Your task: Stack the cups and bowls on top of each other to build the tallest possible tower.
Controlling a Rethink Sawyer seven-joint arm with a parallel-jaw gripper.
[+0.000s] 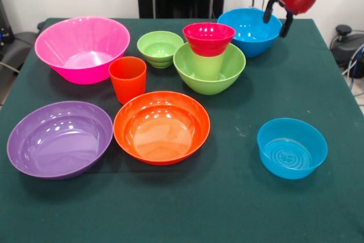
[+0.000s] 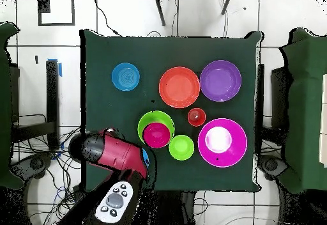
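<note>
Nearest the camera in the front view: small blue bowl (image 1: 292, 147) alone at the right, upright, well apart from the rest. Purple bowl (image 1: 59, 138) at the left, with the wide orange bowl (image 1: 161, 127) just beside it; rims look nearly touching, can't confirm contact.

Next row back: orange cup (image 1: 127, 79) upright, between the orange bowl and the pink bowl (image 1: 82, 48). The tower (image 1: 209, 58) so far: medium green bowl (image 1: 210, 72) as base, lime cup (image 1: 206, 64) standing inside it, small red bowl (image 1: 209, 38) seated upright on the cup's top. Stack looks straight. Small green bowl (image 1: 160, 48) sits just left of the tower, apart from it.

Farthest: large blue bowl (image 1: 250, 31) at the back right, partly behind the tower.

Hand (image 1: 278, 17): red and black, fingers (image 1: 268, 12) spread apart and pointing down, nothing between them. It hangs over the large blue bowl's right rim. One finger reads inside the rim line, the other outside, but contact with the rim can't be told.

Overhead view: arm covers most of that bowl, only a blue sliver (image 2: 145, 156) shows. All pieces sit on the dark green surface (image 1: 239, 197).
</note>
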